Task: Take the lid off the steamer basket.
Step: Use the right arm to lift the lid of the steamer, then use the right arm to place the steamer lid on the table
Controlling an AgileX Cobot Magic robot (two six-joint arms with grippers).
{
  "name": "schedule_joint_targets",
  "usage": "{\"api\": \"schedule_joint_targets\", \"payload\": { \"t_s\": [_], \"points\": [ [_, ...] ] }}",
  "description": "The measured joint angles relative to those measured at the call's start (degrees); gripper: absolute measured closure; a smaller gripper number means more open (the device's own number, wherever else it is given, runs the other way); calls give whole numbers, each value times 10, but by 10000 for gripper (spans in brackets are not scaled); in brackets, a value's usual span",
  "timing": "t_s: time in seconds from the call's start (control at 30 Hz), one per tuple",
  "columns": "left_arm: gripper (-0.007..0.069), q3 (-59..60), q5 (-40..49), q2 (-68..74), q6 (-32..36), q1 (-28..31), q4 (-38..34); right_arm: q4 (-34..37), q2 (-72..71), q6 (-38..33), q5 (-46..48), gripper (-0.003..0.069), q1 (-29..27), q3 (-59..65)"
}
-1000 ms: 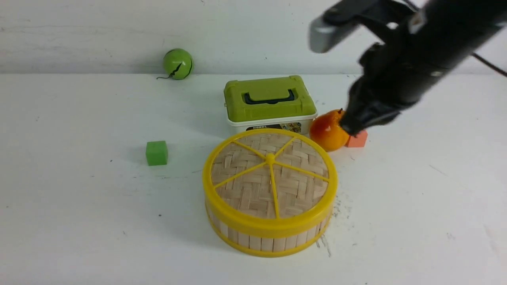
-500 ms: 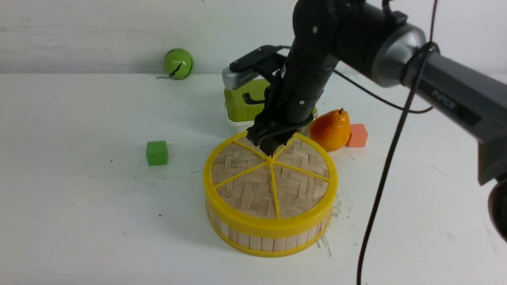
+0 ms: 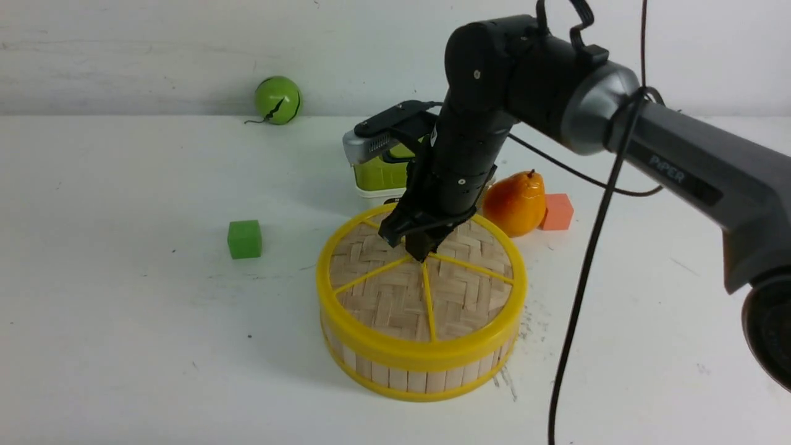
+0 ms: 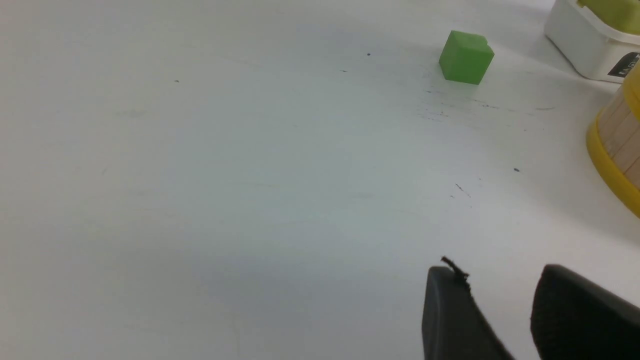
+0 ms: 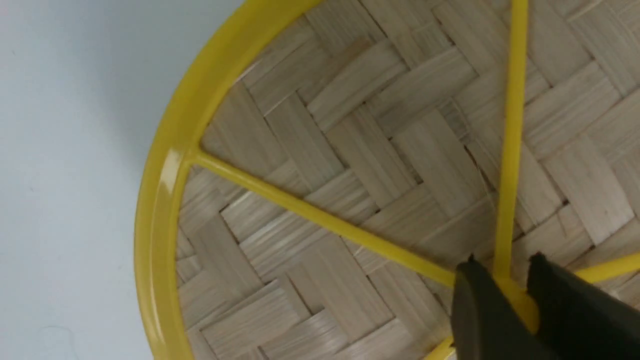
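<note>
The steamer basket stands in the middle of the table with bamboo slat walls and yellow hoops. The lid, woven bamboo with a yellow rim and spokes, lies flat on it. My right gripper points down at the lid's centre. In the right wrist view, the right gripper has its two black fingers pressed against either side of the yellow centre knob. My left gripper hovers low over bare table, open and empty, with the basket's wall off to one side.
A white box with a green handled lid stands just behind the basket, partly hidden by the right arm. An orange pear and an orange cube lie at the back right. A green cube sits left; a green ball rests by the wall.
The right arm swung in from the upper right and came down onto the lid's centre. Its jaws have closed onto the knob. The lid has not moved.
</note>
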Motion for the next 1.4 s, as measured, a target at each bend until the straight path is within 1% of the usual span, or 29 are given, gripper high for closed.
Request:
{"api": "schedule_joint_targets", "payload": {
  "t_s": [0.1, 0.23, 0.33, 0.43, 0.47, 0.53, 0.6, 0.7, 0.73, 0.77, 0.8, 0.93, 1.1, 1.4],
  "points": [
    [385, 0, 0, 0, 0, 0, 0, -1, -16, 0, 0, 554, 0, 5],
    [385, 0, 0, 0, 0, 0, 0, -9, -95, 0, 4, 554, -5, 9],
    [385, 0, 0, 0, 0, 0, 0, -9, -170, 0, 3, 554, -31, 24],
    [385, 0, 0, 0, 0, 0, 0, -14, -240, 5, 3, 554, -88, 86],
    [385, 0, 0, 0, 0, 0, 0, -15, -247, 5, 3, 554, -98, 97],
    [385, 0, 0, 0, 0, 0, 0, -24, -287, 12, 4, 554, -165, 181],
    [385, 0, 0, 0, 0, 0, 0, -30, -303, 14, 4, 554, -210, 241],
    [385, 0, 0, 0, 0, 0, 0, -29, -314, 14, -10, 554, -264, 323],
    [385, 0, 0, 0, 0, 0, 0, -28, -314, 14, -12, 554, -267, 329],
    [385, 0, 0, 0, 0, 0, 0, -19, -314, 14, -42, 554, -285, 371],
    [385, 0, 0, 0, 0, 0, 0, -18, -314, 14, -46, 554, -287, 375],
    [385, 0, 0, 0, 0, 0, 0, -2, -298, 14, -150, 554, -291, 448],
    [385, 0, 0, 0, 0, 0, 0, 1, -254, 15, -231, 554, -291, 472],
    [385, 0, 0, 0, 0, 0, 0, 28, -199, 15, -259, 549, -291, 473]
  ]
}}
